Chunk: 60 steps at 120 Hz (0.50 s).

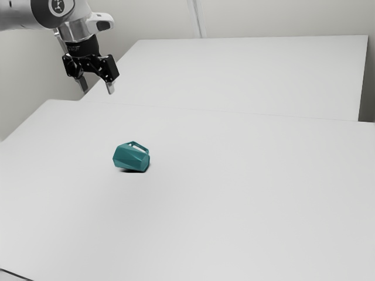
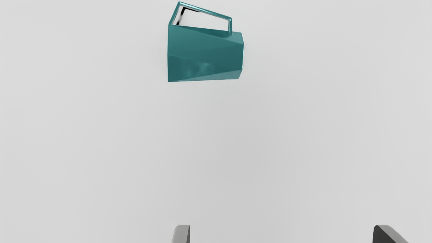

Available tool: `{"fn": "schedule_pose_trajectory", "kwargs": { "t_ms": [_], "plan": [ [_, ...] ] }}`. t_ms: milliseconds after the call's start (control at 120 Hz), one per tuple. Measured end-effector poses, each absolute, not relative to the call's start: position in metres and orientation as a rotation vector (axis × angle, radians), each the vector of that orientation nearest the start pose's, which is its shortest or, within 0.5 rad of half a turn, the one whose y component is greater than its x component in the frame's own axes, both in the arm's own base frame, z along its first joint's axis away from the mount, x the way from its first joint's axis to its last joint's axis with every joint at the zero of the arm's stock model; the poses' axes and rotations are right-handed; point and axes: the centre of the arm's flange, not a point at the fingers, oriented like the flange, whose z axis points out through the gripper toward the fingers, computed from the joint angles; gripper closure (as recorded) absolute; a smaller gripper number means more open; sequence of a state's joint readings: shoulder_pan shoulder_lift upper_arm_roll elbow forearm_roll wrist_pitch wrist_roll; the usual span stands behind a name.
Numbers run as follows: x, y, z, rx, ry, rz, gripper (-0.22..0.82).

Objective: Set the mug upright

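A teal faceted mug [image 1: 130, 157] lies on its side on the white table, its handle pointing up and away from the exterior camera. Above the table's far left part in the exterior view hangs my gripper [image 1: 97, 89], well apart from the mug. From the hand, the mug [image 2: 205, 55] is seen side-on with its handle to one side; its inside is hidden. My gripper [image 2: 281, 233] is open, its two fingertips wide apart with nothing between them.
The white table [image 1: 234, 205] extends around the mug on all sides. Behind it is another pale surface [image 1: 246, 76] with a wall beyond. A thin dark cable [image 1: 16, 274] crosses the near left corner of the exterior view.
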<state>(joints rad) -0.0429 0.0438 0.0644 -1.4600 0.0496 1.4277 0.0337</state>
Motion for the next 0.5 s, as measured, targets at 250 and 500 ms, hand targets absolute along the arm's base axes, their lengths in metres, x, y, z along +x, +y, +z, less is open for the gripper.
{"fn": "schedule_pose_trajectory", "kwargs": {
  "t_ms": [250, 500],
  "plan": [
    [0.560, 0.016, 0.648, -3.088, 0.013, 0.085, 0.01],
    [0.583, 0.049, 0.631, -3.092, -0.076, 0.115, 0.01]
  ]
}}
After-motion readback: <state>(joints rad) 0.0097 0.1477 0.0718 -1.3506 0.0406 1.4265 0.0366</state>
